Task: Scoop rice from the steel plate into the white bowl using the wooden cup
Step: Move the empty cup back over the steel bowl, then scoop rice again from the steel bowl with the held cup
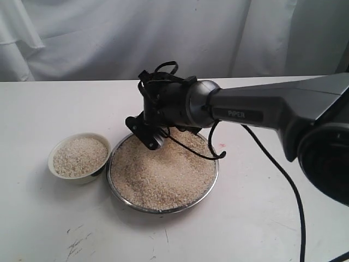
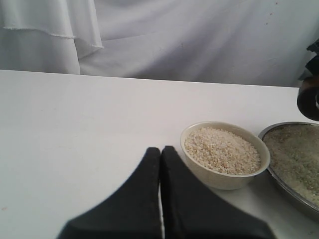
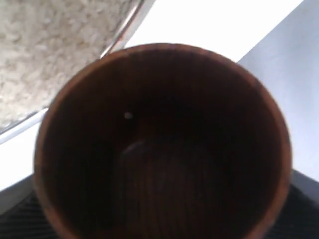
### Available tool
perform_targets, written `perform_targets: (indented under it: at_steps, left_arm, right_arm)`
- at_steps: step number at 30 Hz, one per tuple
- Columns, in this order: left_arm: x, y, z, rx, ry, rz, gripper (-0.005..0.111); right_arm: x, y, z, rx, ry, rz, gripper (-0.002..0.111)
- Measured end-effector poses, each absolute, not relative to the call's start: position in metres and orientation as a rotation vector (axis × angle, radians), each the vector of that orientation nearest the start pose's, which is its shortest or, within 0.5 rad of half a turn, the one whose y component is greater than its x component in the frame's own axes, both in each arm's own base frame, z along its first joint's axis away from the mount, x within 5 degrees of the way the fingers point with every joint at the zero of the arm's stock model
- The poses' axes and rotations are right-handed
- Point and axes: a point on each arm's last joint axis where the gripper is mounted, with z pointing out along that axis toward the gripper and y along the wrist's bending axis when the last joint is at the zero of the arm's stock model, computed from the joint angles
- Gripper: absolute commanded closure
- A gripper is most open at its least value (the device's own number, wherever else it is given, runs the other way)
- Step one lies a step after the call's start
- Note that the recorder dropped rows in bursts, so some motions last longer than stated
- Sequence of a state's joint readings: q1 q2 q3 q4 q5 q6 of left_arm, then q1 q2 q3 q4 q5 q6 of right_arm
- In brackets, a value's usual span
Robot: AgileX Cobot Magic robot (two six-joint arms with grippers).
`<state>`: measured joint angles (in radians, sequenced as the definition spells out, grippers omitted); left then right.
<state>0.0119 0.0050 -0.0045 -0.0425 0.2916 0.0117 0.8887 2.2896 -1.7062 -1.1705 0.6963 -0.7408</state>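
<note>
One pale speck [image 3: 128, 115] dots my glossy reddish-brown wooden cup [image 3: 164, 164], clamped in the right gripper [image 1: 147, 134] above rice [image 1: 163, 174] in the shiny round steel plate [image 1: 163, 210]; my left gripper [image 2: 160, 162] sits pressed together.

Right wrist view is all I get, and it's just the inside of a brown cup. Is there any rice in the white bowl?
Observer: Yes, the white bowl holds rice up to about its rim.
Operator: Is much left on the plate?
Observer: The steel plate is covered with a wide heap.
Operator: Where's the other hand?
Observer: The left hand is shut, holding nothing, with the bowl just ahead of it.
</note>
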Motion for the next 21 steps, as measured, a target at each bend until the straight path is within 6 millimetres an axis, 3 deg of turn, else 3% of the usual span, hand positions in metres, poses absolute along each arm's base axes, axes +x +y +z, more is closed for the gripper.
perform_targets:
  at_steps: [7,13,21]
  left_arm:
    - [0.055,0.0,0.188,-0.028,1.775,-0.023,0.107]
    - [0.055,0.0,0.188,-0.028,1.775,-0.023,0.107]
    - [0.055,0.0,0.188,-0.028,1.775,-0.023,0.107]
  right_arm:
    - [0.34,0.367,0.145,-2.344,0.653,-1.18,0.108]
    - [0.337,0.371,0.122,-2.399,0.598,-1.192,0.108]
    - [0.319,0.383,0.112,-2.46,0.501,-1.248,0.108]
